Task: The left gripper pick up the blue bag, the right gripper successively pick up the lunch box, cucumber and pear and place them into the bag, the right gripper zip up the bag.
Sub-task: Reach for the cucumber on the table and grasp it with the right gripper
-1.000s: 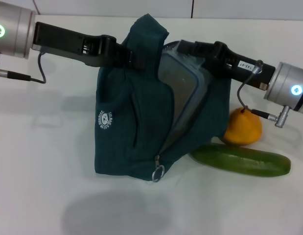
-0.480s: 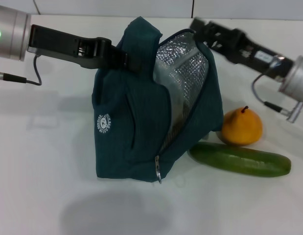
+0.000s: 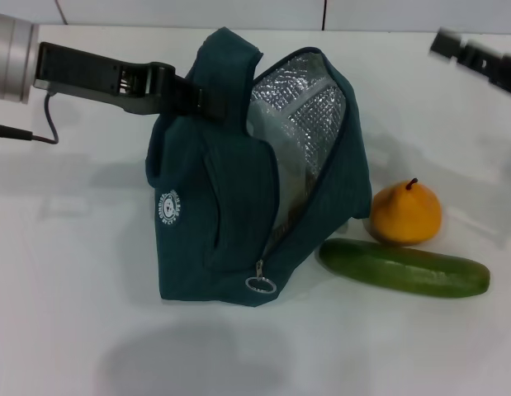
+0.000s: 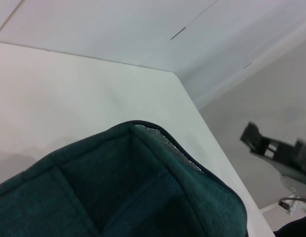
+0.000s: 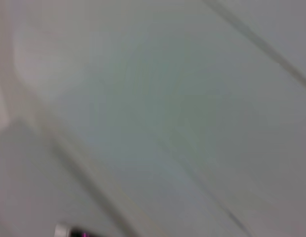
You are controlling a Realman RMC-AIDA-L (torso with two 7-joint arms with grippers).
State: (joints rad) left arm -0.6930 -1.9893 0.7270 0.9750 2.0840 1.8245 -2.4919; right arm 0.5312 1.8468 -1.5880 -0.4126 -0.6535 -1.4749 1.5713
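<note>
My left gripper (image 3: pixel 204 97) is shut on the cloth edge at the mouth of the blue bag (image 3: pixel 222 223) and holds it upright on the table. The bag's mouth gapes toward the right, showing silver lining (image 3: pixel 309 107). The lunch box (image 3: pixel 276 161) stands inside, only its pale side showing. In the left wrist view the bag's top edge (image 4: pixel 118 187) fills the foreground. The pear (image 3: pixel 406 213) sits right of the bag, with the cucumber (image 3: pixel 404 268) lying in front of it. My right gripper (image 3: pixel 470 54) is high at the far right, away from the bag, and also shows far off (image 4: pixel 274 150).
The bag's ring zipper pull (image 3: pixel 259 285) hangs at the bottom front of the opening. White table (image 3: pixel 90 330) spreads left of and in front of the bag. The right wrist view gives only blurred white surface.
The right gripper left the lunch box inside the bag and drew back up and to the right. The bag's mouth has opened wider, and the left gripper shifted the bag slightly left.
</note>
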